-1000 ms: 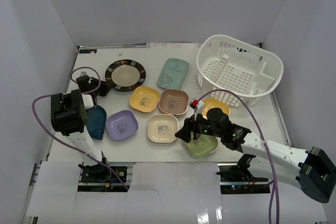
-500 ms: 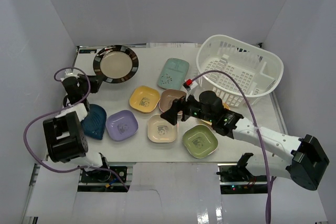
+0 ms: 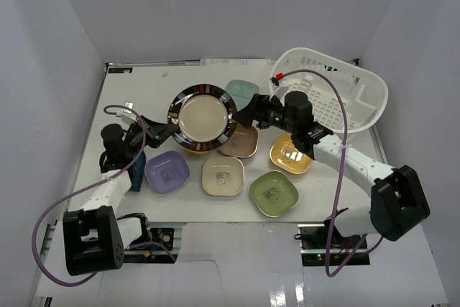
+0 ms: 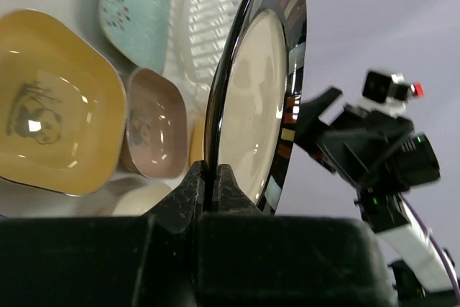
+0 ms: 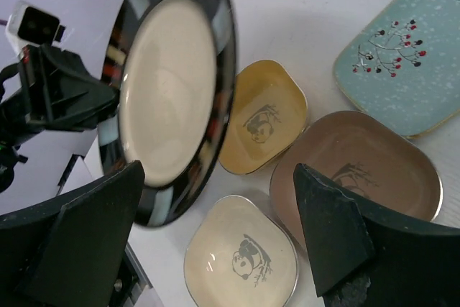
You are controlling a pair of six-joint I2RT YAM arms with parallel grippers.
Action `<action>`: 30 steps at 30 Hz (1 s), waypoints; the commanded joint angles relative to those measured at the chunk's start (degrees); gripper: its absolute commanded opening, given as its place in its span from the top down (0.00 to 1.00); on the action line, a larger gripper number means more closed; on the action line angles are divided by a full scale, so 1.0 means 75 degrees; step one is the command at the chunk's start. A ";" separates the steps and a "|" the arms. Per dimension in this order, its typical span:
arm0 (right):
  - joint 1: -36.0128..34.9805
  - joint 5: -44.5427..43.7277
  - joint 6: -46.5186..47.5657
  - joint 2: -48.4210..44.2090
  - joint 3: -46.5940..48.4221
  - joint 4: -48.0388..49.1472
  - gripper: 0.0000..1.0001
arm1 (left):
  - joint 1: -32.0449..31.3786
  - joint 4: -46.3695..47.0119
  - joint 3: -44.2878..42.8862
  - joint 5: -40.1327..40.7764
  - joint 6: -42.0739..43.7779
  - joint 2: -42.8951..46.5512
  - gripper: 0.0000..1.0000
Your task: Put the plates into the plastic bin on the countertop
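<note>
My left gripper (image 3: 167,130) (image 4: 210,176) is shut on the rim of the round black-rimmed cream plate (image 3: 203,118) (image 4: 260,98), which it holds tilted above the middle of the countertop (image 3: 129,98). My right gripper (image 3: 246,115) (image 5: 219,174) is open and empty, just right of that plate (image 5: 169,98). Several small plates lie flat: mint (image 3: 246,88), brown (image 3: 241,146), orange (image 3: 291,153), cream (image 3: 222,175), green (image 3: 273,192), purple (image 3: 167,170) and yellow (image 5: 262,116). The white plastic bin (image 3: 338,102) stands at the back right with no plates in it.
A dark blue plate (image 3: 136,162) lies partly under my left arm. White walls close in the countertop on three sides. My right arm's purple cable (image 3: 338,84) arches over the bin. In the left wrist view the yellow plate (image 4: 50,134) and the brown plate (image 4: 151,124) lie below the held plate.
My left gripper has lifted the round plate from the back left and carried it to the middle. The right gripper has moved from the green plate back toward it and opened wider.
</note>
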State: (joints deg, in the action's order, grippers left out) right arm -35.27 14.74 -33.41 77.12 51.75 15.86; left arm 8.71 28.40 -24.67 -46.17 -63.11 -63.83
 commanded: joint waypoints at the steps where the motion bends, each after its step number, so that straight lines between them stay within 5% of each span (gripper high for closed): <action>1: 0.0260 0.0390 -0.0362 0.0064 0.0121 0.0440 0.10 | -0.0235 0.0912 -0.0204 -0.0956 -0.0210 0.0753 1.00; 6: 0.0343 0.0693 -0.0549 0.0182 -0.0172 0.0650 0.01 | -0.0634 0.0994 -0.0250 -0.1390 -0.0222 0.0648 1.00; 8: 0.0436 0.1067 -0.0981 0.0182 -0.0360 0.1070 0.16 | -0.0704 0.1029 -0.0309 -0.1449 -0.0222 0.0543 1.00; 10: 0.0553 0.1233 -0.1507 0.0089 -0.0559 0.1505 0.44 | -0.0704 0.0844 -0.0344 -0.1438 -0.0129 0.0449 1.00; 12: 0.0670 0.1444 -0.1779 0.0041 -0.0712 0.1833 0.71 | -0.0739 0.0841 -0.0368 -0.1437 -0.0070 0.0425 0.88; 14: 0.0729 0.1515 -0.1955 -0.0052 -0.0770 0.1917 0.86 | -0.0774 0.0842 -0.0391 -0.1402 -0.0011 0.0448 0.77; 15: 0.0788 0.1480 -0.1967 -0.0110 -0.0794 0.1894 0.92 | -0.0775 0.0807 -0.0461 -0.1391 0.0036 0.0449 0.61; 18: 0.1149 0.1398 -0.2084 -0.0462 -0.0841 0.1894 0.92 | -0.0798 0.0270 -0.0776 -0.1425 0.0317 0.0437 0.34; 21: 0.1885 0.1561 -0.2271 -0.0802 -0.0620 0.1882 0.92 | -0.0810 -0.0420 -0.1139 -0.1508 0.0784 0.0495 0.20; 27: 0.4242 0.2125 -0.2753 -0.1235 0.0083 0.1742 0.92 | -0.1429 -0.2647 -0.1691 -0.0982 0.2904 0.0777 0.12; 30: 0.5295 0.1588 -0.2134 -0.1365 0.0388 0.0573 0.92 | -0.1805 -0.3339 -0.1832 -0.0828 0.3351 0.0625 0.13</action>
State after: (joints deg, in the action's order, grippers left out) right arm -0.97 27.49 -48.77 71.26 48.18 18.09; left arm -2.55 13.32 -36.73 -54.17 -46.19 -59.05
